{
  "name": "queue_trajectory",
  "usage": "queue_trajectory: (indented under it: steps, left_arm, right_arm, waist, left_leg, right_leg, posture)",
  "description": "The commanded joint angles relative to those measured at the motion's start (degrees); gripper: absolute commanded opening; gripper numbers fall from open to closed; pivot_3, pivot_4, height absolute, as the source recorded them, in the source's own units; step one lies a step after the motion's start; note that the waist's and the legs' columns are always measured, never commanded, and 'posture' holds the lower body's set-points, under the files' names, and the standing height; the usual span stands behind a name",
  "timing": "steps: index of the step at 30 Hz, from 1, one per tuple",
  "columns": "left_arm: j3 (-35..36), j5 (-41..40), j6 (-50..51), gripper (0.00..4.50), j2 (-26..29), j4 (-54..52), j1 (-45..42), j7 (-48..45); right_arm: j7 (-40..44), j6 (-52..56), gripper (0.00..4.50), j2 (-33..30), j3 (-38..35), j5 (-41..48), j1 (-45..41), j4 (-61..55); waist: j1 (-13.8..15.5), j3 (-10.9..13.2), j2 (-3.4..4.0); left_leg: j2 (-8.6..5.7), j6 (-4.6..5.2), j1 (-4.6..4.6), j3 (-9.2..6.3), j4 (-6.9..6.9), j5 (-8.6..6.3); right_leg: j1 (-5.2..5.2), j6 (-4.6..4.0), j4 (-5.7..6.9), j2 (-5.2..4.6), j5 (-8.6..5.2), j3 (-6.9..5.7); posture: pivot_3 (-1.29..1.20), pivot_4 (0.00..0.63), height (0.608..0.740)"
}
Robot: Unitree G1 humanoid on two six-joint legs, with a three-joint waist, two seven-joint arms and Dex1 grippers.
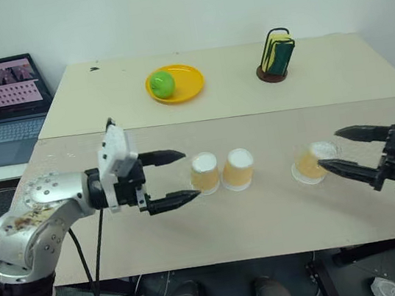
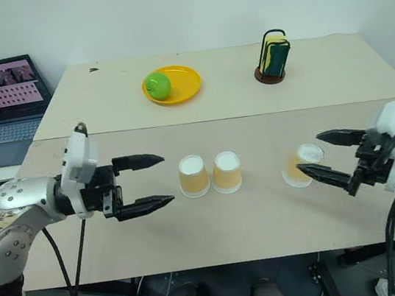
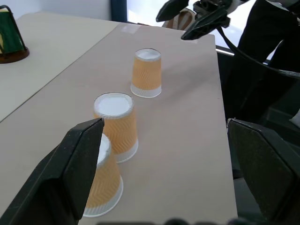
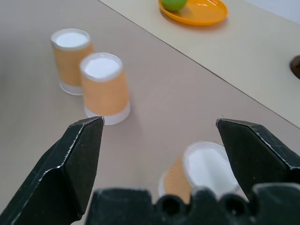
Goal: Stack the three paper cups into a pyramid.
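Gripping the third paper cup (image 1: 314,161) calls for a light squeeze at mid-wall: thin, crushable, tippy. Right gripper (image 1: 344,150) and left gripper (image 1: 178,175) both gape, empty.

Three upturned paper cups (image 3: 146,73) stand on the surface (image 3: 187,140): two just beside each other just ahead of the left hand's (image 3: 161,178) spread fingers (image 3: 70,168), the third well apart. The right hand (image 3: 194,16) hovers at 3 o'clock from it.

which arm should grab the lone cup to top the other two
Right, probably. The right claw is open and points at the lone cup just ahead of it. The left claw is beside the pair of cups.
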Motion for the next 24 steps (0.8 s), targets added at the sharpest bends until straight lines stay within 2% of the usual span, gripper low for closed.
queue_trajectory:
  steps: [1, 10, 24]
  left_arm:
    - [0.22, -2.21, 0.18, 4.48, 0.32, -2.75, 0.12, 1.64]
    - [-0.4, -4.28, 0.3, 4.48, 0.52, -3.36, -0.49, 4.9]
    - [-0.33, -6.73, 0.95, 4.48, 1.81, -3.98, -0.79, 7.42]
  right_arm:
    - [1.4, -4.72, 4.5, -0.6, 1.25, -3.73, -2.37, 6.45]
    - [2.22, -9.1, 4.5, 2.64, 10.9, -9.05, -7.78, 13.97]
    - [2.14, -11.11, 4.5, 5.89, 15.14, -11.51, -14.09, 19.47]
  waist:
    - [-0.19, 0.0, 0.0]
    - [-0.39, 0.0, 0.02]
    - [-0.35, 0.0, 0.02]
  left_leg:
    - [0.0, 0.0, 0.01, 0.0, 0.0, 0.0]
    - [0.01, -0.02, 0.03, 0.04, 0.0, 0.02]
    - [0.0, -0.18, 0.03, 0.04, 0.0, 0.11]
  right_leg:
    - [0.0, 0.0, 0.01, 0.0, 0.0, 0.01]
    - [-0.05, -0.01, 0.05, 0.05, -0.01, 0.11]
    - [-0.04, 0.0, 0.06, 0.05, -0.01, 0.1]
  posture:
    - [0.0, 0.15, 0.726]
    - [0.0, 0.15, 0.726]
    - [0.0, 0.15, 0.726]
